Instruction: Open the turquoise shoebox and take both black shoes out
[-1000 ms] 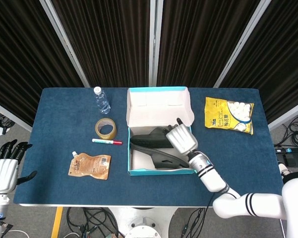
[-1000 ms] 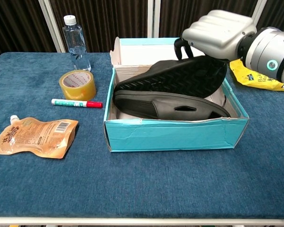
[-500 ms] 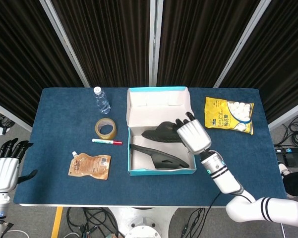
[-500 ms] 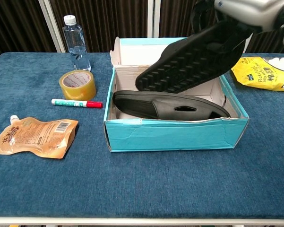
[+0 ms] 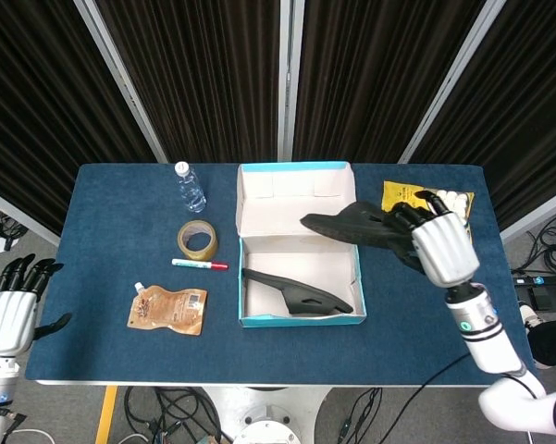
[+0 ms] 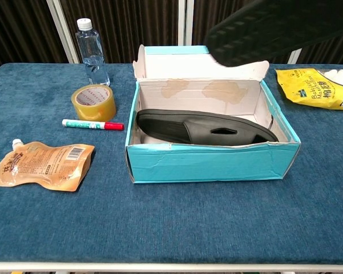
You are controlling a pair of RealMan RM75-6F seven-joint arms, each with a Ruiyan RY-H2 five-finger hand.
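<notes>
Overhead, I see my right hand (image 5: 438, 242) gripping one shoe (image 5: 352, 224) up in the air, its heel over the box's (image 5: 301, 320) back right corner and its toe toward the yellow bag (image 5: 427, 215). My left hand (image 5: 11, 310) hangs off the table's (image 5: 111, 351) left edge, fingers spread, holding nothing. The second shoe (image 5: 299, 294) lies in the box, lid folded back. A bottle (image 5: 190, 187), tape roll (image 5: 196, 240), marker (image 5: 200, 265) and pouch (image 5: 167, 309) sit left of the box. From the chest camera, I get the lifted shoe's (image 6: 277, 28) ridged sole above the box's (image 6: 211, 162) back right corner; the other shoe (image 6: 205, 127) rests lengthwise inside. Neither hand shows here.
</notes>
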